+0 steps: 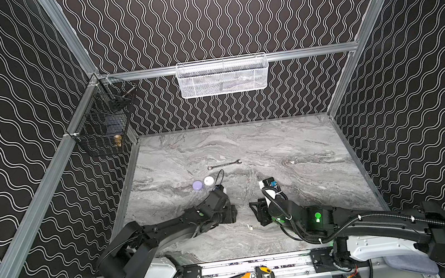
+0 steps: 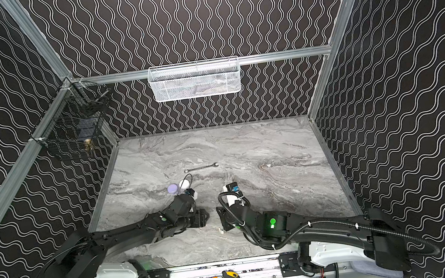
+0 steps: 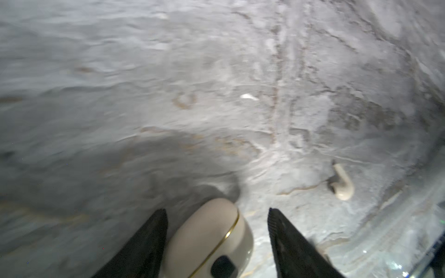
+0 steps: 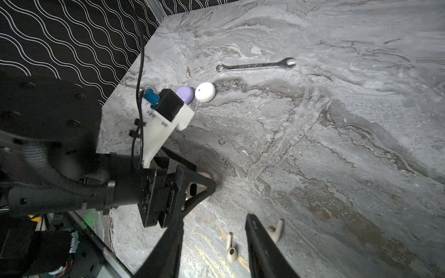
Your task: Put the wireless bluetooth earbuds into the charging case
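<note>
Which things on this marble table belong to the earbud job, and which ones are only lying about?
Job: cream charging case with gold band; two cream stemmed earbuds; likely the closed lavender round case and white round case.
Lying about: slim steel wrench.

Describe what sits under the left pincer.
Under the left pincer a shut cream case rests on the table, between spread fingers. Being shut, it hides whatever is inside.

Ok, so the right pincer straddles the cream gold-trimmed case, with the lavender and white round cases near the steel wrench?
No: the left pincer straddles the cream gold-trimmed case, as the left wrist view shows. The lavender round case and white round case do sit near the steel wrench.
</note>
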Controlling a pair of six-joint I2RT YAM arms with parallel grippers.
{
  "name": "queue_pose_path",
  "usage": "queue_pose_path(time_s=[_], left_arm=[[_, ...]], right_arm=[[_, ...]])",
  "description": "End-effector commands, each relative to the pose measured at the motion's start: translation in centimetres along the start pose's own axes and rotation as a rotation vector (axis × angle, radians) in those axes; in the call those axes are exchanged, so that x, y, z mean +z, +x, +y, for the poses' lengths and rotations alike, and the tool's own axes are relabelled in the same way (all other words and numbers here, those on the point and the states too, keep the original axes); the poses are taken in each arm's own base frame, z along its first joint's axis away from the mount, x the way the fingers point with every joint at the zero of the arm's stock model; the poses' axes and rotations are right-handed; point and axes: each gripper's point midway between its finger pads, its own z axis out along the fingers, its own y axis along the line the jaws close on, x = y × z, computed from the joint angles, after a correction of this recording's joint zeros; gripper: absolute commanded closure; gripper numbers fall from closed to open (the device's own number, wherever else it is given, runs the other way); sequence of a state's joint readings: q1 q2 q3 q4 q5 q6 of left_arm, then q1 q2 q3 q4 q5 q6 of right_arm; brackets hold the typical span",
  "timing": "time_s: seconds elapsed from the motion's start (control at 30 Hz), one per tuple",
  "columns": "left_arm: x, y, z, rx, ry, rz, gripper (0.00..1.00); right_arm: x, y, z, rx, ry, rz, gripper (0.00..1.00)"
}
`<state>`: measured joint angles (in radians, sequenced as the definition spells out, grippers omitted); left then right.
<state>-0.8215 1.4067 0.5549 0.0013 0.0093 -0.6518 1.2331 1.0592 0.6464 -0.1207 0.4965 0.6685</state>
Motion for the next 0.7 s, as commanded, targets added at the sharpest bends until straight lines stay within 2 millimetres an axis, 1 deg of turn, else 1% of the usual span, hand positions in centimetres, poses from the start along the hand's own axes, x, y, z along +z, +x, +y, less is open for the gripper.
queue_pose_path(time_s=[0.0,0.13,0.23,0.27,0.33,0.37,0.43,0.47,0.53,0.6,0.67], left_arm=[[0.3,-1.4,-1.6,0.042,0.032,-0.031,0.20],[-0.2,-3.3,-2.5,0.074,0.029,-0.070,0.08],[-1.7,-5.1,-2.9,0.095,-0.001,-0.103,0.03],[-2.7,-5.9,-2.6,0.097,-0.031,-0.123,0.02],[-5.1,-7.1,-1.7,0.097,-0.102,-0.173,0.02],[-6.6,-7.8,-0.9,0.091,-0.147,-0.209,0.02],[-9.6,-8.6,1.2,0.062,-0.231,-0.264,0.02],[-11.1,-8.9,2.6,0.035,-0.272,-0.291,0.01],[-13.6,-8.8,5.6,-0.032,-0.339,-0.325,0.01],[-15.1,-8.2,8.2,-0.103,-0.371,-0.357,0.01],[-15.7,-7.0,10.5,-0.175,-0.383,-0.375,0.01]], right_arm=[[-0.3,-0.3,-1.0,-0.036,0.020,-0.042,0.53],[-0.9,-0.9,-1.3,-0.100,-0.007,-0.115,0.54],[-1.6,-1.4,-1.4,-0.142,-0.032,-0.164,0.53],[-1.8,-1.5,-1.1,-0.163,-0.052,-0.168,0.49],[-2.0,-1.0,-0.3,-0.229,-0.105,-0.146,0.38],[-2.0,-0.6,0.2,-0.267,-0.133,-0.128,0.32],[-1.6,0.3,0.8,-0.323,-0.165,-0.098,0.23],[-1.1,0.8,1.0,-0.350,-0.172,-0.081,0.20],[0.0,2.1,1.8,-0.400,-0.199,-0.035,0.16],[1.6,4.0,2.6,-0.462,-0.222,0.040,0.15],[3.3,5.5,3.3,-0.514,-0.229,0.111,0.13]])
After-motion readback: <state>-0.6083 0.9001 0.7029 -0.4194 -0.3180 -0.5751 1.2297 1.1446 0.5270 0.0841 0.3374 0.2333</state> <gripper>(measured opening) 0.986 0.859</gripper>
